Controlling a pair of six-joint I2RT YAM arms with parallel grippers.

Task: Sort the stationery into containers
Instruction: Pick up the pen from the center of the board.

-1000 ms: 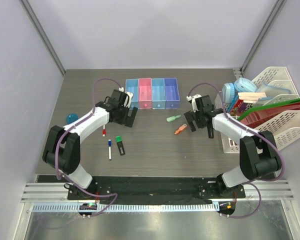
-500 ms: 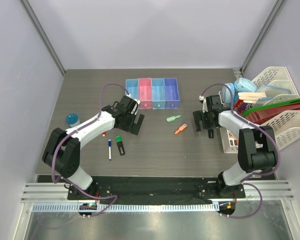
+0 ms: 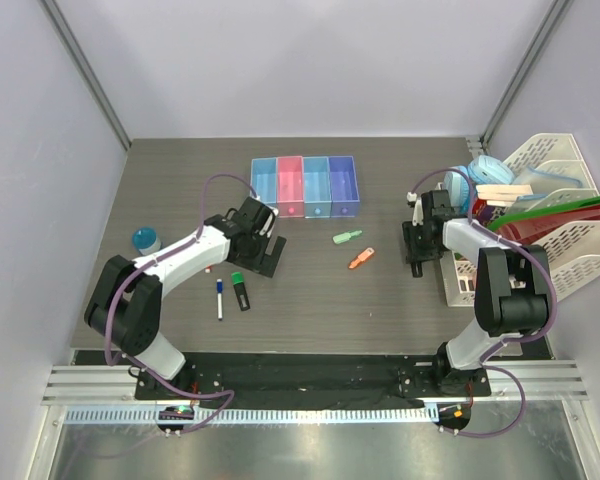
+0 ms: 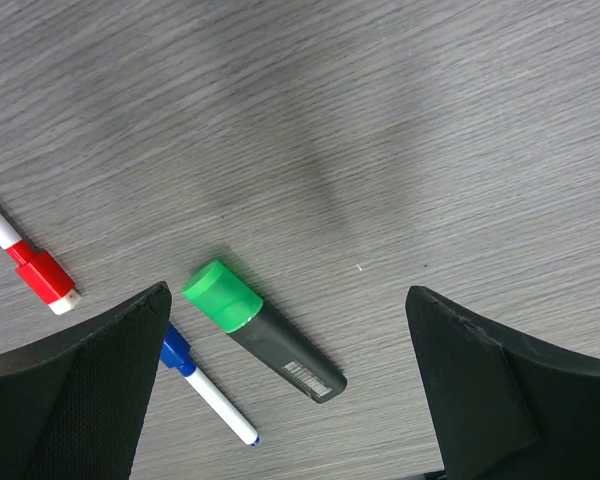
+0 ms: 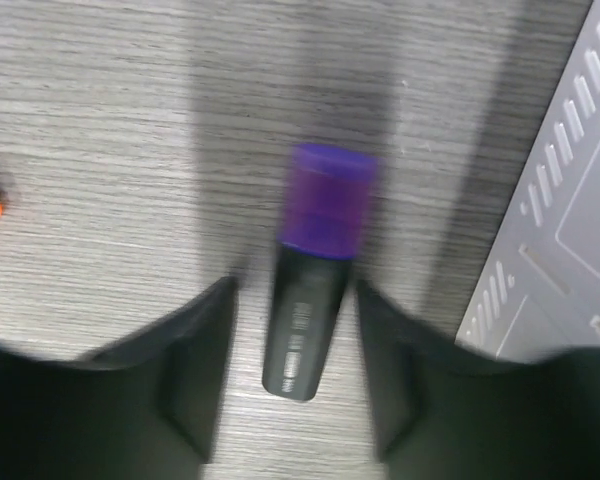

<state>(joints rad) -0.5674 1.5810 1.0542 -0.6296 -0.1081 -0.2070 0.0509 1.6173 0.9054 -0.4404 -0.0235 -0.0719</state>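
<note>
A black highlighter with a purple cap (image 5: 310, 300) lies on the table between the fingers of my right gripper (image 5: 295, 290), whose jaws stand narrow on either side with thin gaps showing. From above, the right gripper (image 3: 417, 260) covers it, beside the white rack. My left gripper (image 4: 287, 292) hangs wide open over the green-capped highlighter (image 4: 270, 345), the blue-capped marker (image 4: 205, 385) and the red-capped marker (image 4: 30, 262). A green piece (image 3: 346, 237) and an orange piece (image 3: 360, 259) lie mid-table. The blue disc (image 3: 144, 238) sits far left. The four joined bins (image 3: 306, 187) stand at the back.
White mesh racks (image 3: 570, 240) full of books and folders fill the right side, and one rack's edge (image 5: 560, 200) lies close to my right fingers. Blue round items (image 3: 470, 180) rest against the racks. Grey walls close both sides.
My right gripper has shifted right toward the rack and drawn its jaws in around the purple-capped highlighter. My left gripper has come down from the bins to above the markers.
</note>
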